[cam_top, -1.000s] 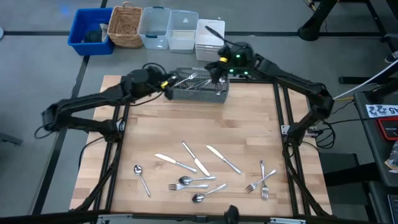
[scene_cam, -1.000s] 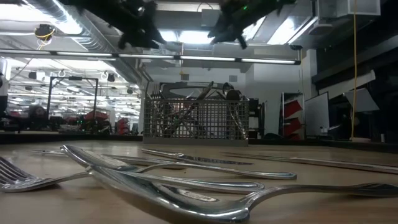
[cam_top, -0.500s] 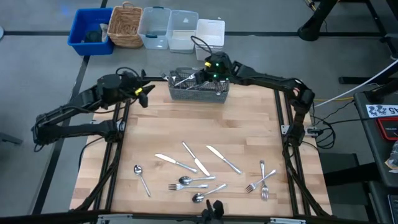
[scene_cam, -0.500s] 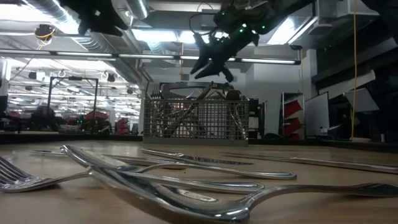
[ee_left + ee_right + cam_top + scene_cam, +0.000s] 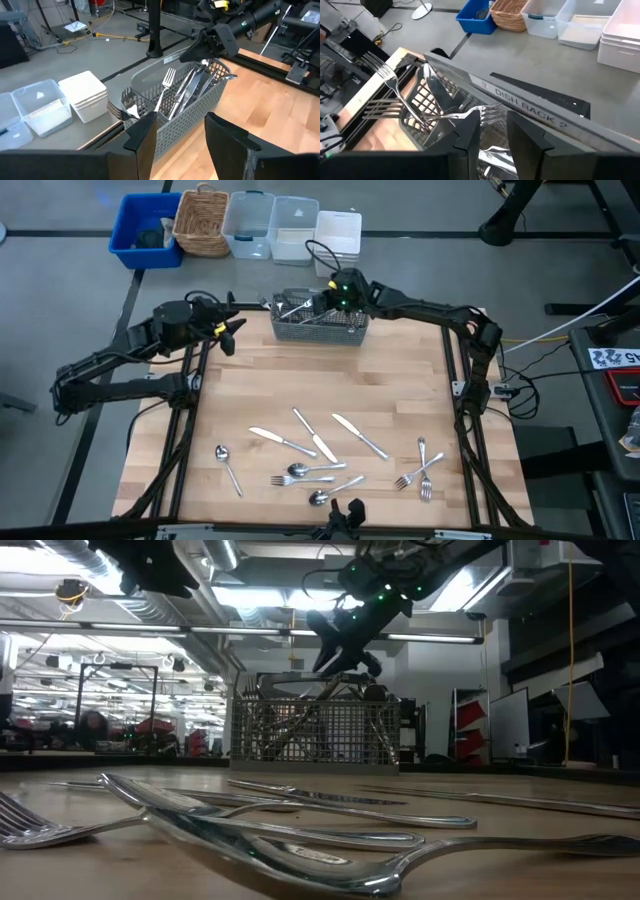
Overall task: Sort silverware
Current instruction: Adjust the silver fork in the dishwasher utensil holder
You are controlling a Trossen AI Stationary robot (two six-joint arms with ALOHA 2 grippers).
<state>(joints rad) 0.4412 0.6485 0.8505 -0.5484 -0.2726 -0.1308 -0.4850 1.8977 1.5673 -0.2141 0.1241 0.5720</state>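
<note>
Behind the workbench I saw a grey floor with a blue bin (image 5: 145,230), a wicker basket (image 5: 202,220), two clear tubs (image 5: 270,226) and a white box (image 5: 338,232) in a row. I worked on a wooden table (image 5: 300,380) with black frame rails.

At its far edge stood the grey mesh basket (image 5: 320,325), with forks and knives standing tilted inside it (image 5: 182,90). The rest of the silverware lay flat near the front edge: three knives (image 5: 320,435) in the middle, two spoons (image 5: 305,472) and a fork in front of them with one more spoon apart to the left, and two forks (image 5: 420,470) to the right.

My right gripper (image 5: 322,302) was just over the far side of the basket, above the upright pieces; its fingers (image 5: 467,132) stood a little apart and I could not tell if they pinched anything. My left gripper (image 5: 232,332) waited beside the basket's left end, fingers (image 5: 142,135) spread and empty.
</note>
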